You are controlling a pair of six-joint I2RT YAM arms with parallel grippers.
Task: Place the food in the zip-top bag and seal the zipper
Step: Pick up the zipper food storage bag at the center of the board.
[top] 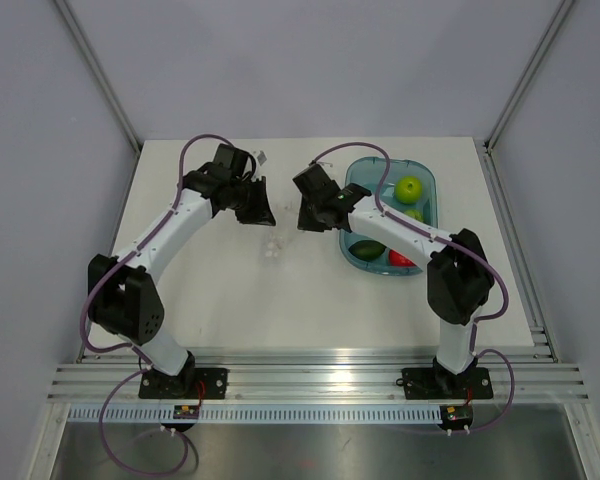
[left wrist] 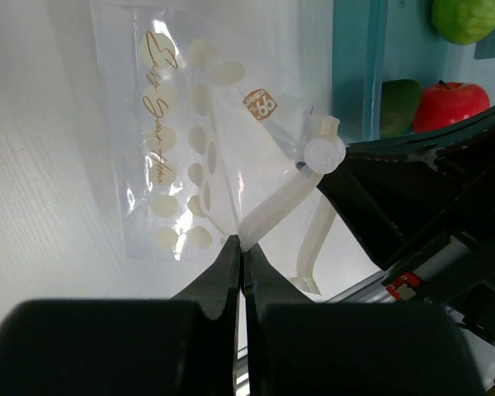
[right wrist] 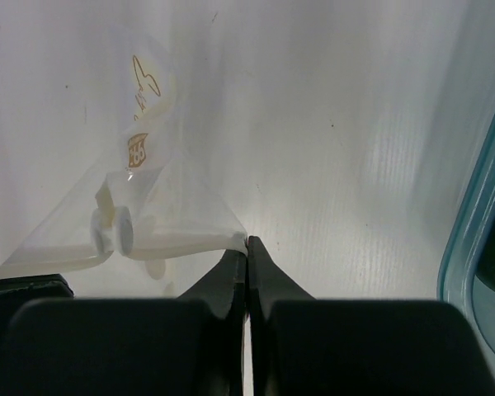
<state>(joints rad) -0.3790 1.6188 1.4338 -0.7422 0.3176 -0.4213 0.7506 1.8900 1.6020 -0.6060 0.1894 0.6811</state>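
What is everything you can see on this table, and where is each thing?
zip-top bag: one, clear with gold print, table centre
zipper: one, whitish strip, bag's mouth
tray: one, teal, table's right
apple: one, lime green, tray's far end
second green fruit: one, mid-tray, partly hidden
food: one, dark green, tray's near end
red fruit: one, red, beside the food
table: one, white
left arm, right arm: one each, white and black, jaws shut on the bag

White table (top: pixel 280 315), zip-top bag (top: pixel 272 246), teal tray (top: pixel 431 205)
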